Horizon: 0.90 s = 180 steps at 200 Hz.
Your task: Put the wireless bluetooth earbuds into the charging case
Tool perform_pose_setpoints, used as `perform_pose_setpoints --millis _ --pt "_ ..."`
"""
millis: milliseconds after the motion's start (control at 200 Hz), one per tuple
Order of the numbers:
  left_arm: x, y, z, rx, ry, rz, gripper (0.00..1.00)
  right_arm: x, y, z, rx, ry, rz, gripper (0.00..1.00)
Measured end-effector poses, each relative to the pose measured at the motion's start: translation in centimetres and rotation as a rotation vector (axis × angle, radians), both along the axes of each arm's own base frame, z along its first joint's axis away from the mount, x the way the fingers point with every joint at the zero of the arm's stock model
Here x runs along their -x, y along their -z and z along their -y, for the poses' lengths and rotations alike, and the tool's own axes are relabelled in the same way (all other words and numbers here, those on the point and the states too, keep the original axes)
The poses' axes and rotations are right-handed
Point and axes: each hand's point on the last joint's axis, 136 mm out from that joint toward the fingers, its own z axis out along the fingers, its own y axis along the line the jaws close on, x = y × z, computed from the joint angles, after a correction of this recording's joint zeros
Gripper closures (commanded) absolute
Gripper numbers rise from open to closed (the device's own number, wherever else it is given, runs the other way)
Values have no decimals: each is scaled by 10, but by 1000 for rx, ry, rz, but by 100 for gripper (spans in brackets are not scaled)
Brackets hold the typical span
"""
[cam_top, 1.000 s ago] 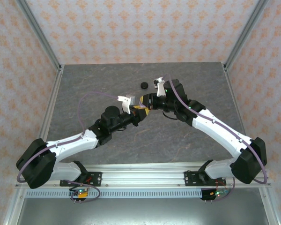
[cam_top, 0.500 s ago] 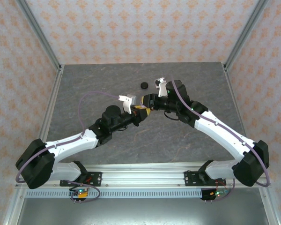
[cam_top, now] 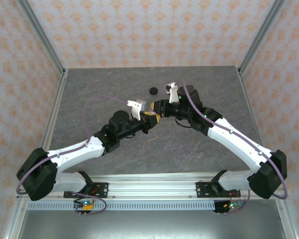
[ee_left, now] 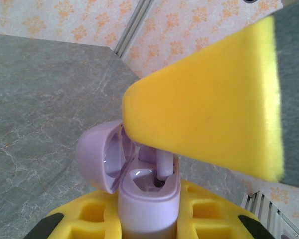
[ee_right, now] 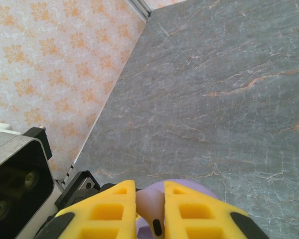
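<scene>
earbud cut off below — case base hidden

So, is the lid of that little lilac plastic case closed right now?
No, the rounded lilac lid is swung open beside the lilac plastic case, and a pale lilac earbud stands in its hollow.

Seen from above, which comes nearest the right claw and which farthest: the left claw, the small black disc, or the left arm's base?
Measured from the right gripper in the top view:
1. The left gripper, tip to tip with it at mid-table.
2. The black disc, on the table just behind.
3. The left arm's base, far off at the near-left edge.
</scene>
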Motion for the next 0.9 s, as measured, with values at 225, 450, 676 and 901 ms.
perform_pose_setpoints --millis 225,450,676,901 --pt "0 -2 0 2 0 1 82 0 -1 1 3 6 7 91" --pt "1 -5 -1 7 0 7 82 2 -4 3 0 4 16 92" --pt "3 -6 1 6 7 5 82 5 -4 6 -3 7 22 94" --pt "2 -8 1 4 8 2 81 5 -5 8 2 9 36 94"
